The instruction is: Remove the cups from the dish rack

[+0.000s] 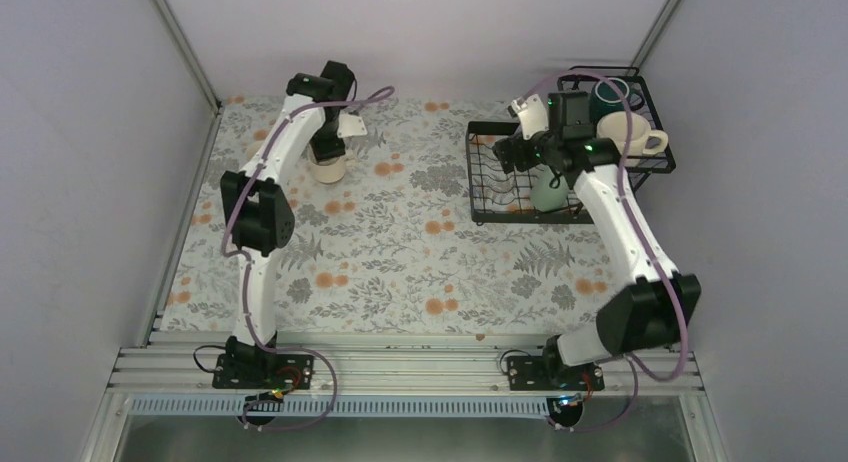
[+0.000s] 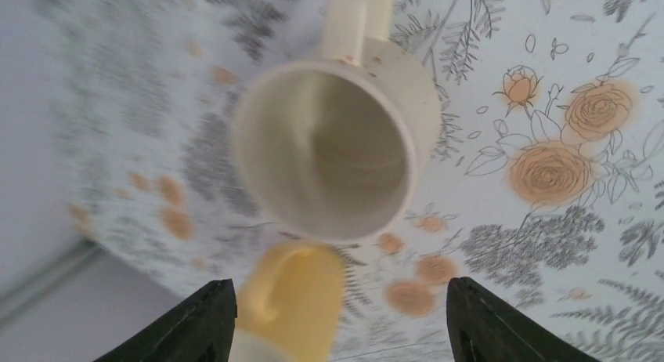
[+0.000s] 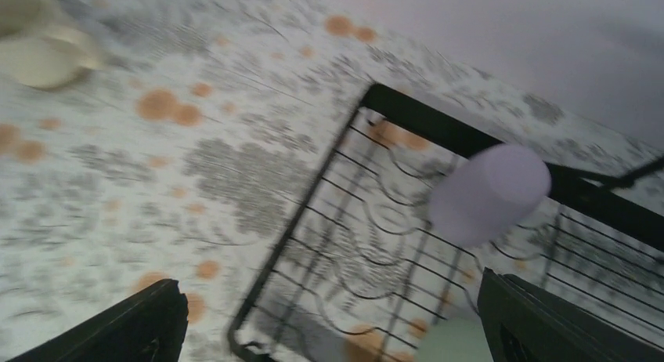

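Seen from the left wrist, a cream mug [image 2: 329, 142] stands upright on the flowered table with its handle pointing away. A yellow mug [image 2: 294, 299] sits just nearer, between my left gripper's [image 2: 341, 324] open fingers and close to the left one. From above, the left gripper [image 1: 328, 147] hangs over the cream mug [image 1: 330, 168]. My right gripper [image 3: 337, 331] is open above the dish rack [image 3: 407, 111], where a lavender tumbler [image 3: 489, 193] and a mint tumbler [image 3: 458, 342] sit. The raised basket holds a dark green mug [image 1: 608, 94] and another cream mug [image 1: 628, 132].
The dish rack [image 1: 478, 218] stands at the back right near the right wall. The grey side walls close in on both sides. The flowered cloth [image 1: 400, 252] spreads between the two arms.
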Action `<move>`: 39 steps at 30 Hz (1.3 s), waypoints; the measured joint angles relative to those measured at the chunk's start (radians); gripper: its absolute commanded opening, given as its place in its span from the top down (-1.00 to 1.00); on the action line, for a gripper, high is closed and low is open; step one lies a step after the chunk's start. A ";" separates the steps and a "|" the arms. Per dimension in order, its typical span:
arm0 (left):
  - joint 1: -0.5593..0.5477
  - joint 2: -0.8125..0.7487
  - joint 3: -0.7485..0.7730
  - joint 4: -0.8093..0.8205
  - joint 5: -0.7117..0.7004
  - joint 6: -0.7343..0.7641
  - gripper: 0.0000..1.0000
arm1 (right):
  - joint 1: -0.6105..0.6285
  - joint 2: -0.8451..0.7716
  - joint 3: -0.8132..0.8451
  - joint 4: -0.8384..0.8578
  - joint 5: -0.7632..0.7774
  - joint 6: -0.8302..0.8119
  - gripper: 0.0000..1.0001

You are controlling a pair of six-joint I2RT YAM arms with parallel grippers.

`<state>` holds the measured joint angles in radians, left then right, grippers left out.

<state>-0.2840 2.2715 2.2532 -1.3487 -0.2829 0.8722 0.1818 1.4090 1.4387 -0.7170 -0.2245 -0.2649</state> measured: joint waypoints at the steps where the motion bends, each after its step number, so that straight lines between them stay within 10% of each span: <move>1: -0.005 -0.024 0.011 0.000 -0.001 -0.007 -0.49 | 0.000 0.034 0.013 -0.001 0.043 -0.005 -0.92; 14: -0.094 -0.463 -0.181 0.256 0.068 -0.187 -0.63 | -0.006 0.507 0.359 -0.112 0.328 0.053 -0.88; 25: -0.094 -0.591 -0.510 0.547 0.066 -0.287 -0.73 | -0.013 0.729 0.550 -0.157 0.512 0.097 -0.91; 39: -0.094 -0.662 -0.573 0.671 0.051 -0.356 -0.77 | -0.047 0.873 0.739 -0.183 0.559 0.097 -0.94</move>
<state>-0.3779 1.6093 1.6806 -0.6773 -0.2314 0.5159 0.1345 2.2822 2.1780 -0.8997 0.3344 -0.1677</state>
